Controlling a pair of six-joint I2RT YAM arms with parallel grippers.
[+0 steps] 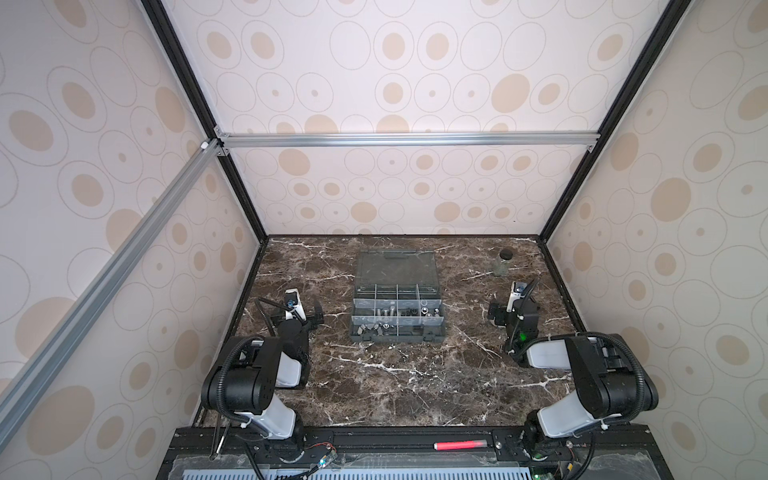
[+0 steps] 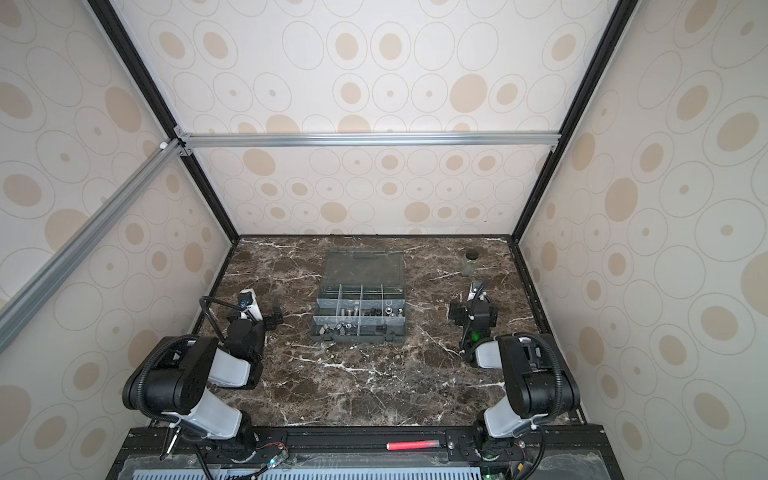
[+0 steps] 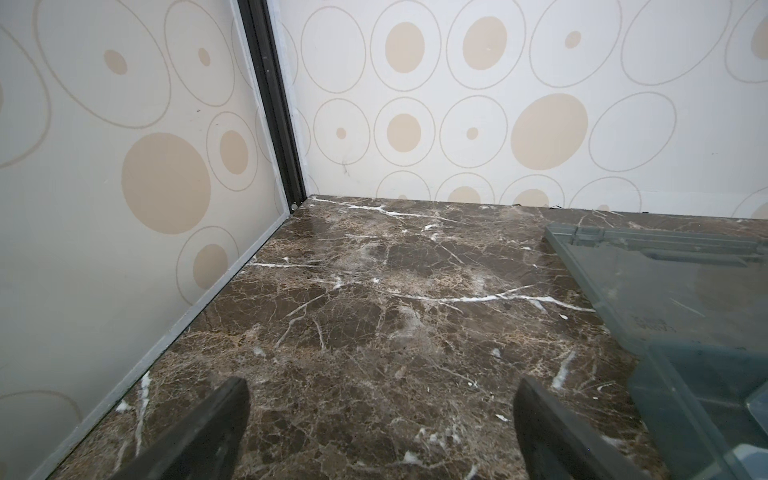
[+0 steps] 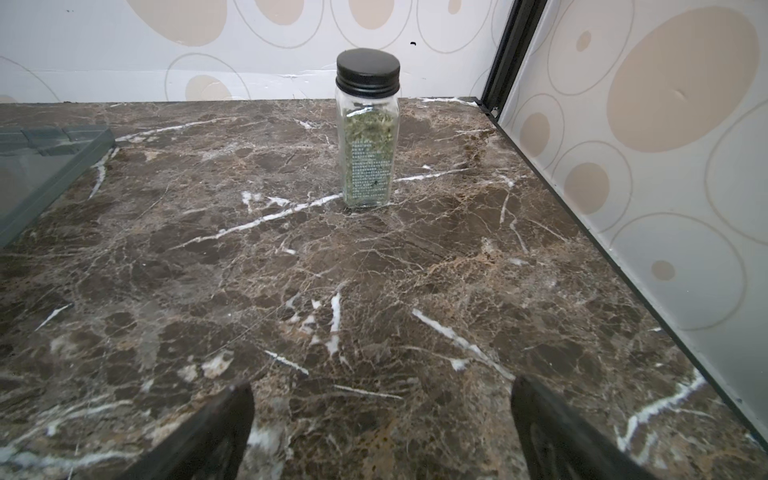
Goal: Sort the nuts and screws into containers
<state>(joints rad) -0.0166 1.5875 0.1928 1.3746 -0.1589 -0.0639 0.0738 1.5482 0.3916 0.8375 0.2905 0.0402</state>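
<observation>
Both top views look from high above the front edge, down and toward the back wall, far from the table; they share nearly the whole scene, incl. the organizer box and jar. Left wrist cam sits low, close over the table, facing the back left corner, w/ the box lid at one side. Right wrist cam, equally low, faces the jar near the back right corner; it catches the lid's other side.
</observation>
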